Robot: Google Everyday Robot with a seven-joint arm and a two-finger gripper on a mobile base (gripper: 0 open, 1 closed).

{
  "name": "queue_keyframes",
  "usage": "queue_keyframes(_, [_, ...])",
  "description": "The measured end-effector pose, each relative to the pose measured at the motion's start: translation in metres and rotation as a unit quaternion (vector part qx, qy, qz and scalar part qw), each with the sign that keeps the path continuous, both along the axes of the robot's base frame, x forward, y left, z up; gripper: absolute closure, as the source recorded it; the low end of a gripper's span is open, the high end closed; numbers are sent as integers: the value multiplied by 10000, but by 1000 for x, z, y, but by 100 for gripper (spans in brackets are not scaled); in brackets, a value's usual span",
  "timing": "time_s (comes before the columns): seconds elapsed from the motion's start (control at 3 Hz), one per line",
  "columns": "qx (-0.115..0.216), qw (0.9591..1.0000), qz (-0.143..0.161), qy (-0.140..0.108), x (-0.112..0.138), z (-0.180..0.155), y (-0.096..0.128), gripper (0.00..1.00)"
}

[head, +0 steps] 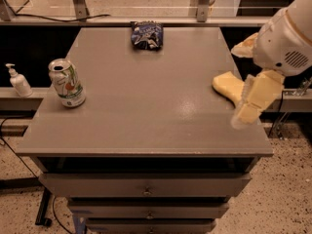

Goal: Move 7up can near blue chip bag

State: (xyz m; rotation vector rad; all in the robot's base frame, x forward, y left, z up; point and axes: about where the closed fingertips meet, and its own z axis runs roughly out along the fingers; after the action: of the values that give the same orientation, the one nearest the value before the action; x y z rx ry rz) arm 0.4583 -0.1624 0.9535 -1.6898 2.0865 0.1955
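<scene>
The 7up can [67, 83] stands upright near the left edge of the grey table [151, 111]; it is white and light green with a red spot and a silver top. The blue chip bag [146, 35] lies wrinkled at the table's far edge, near the middle. My gripper [249, 105] hangs from the white arm [285, 38] over the table's right edge, far from both the can and the bag. It holds nothing that I can see.
A yellow sponge [226, 85] lies at the right edge, partly behind the gripper. A white pump bottle [18, 81] stands on a ledge left of the table. Drawers [146, 191] are below the tabletop.
</scene>
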Motion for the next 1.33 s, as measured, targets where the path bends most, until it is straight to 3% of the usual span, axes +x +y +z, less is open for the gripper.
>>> queue_keyframes(0.33, [776,9963,382,14,3,-13,54,0])
queue_keyframes(0.67, [1576,9853,652,32,7,-29,112,0])
queue_keyframes(1.33, [1690,9834,664,-25,9,-25,122,0])
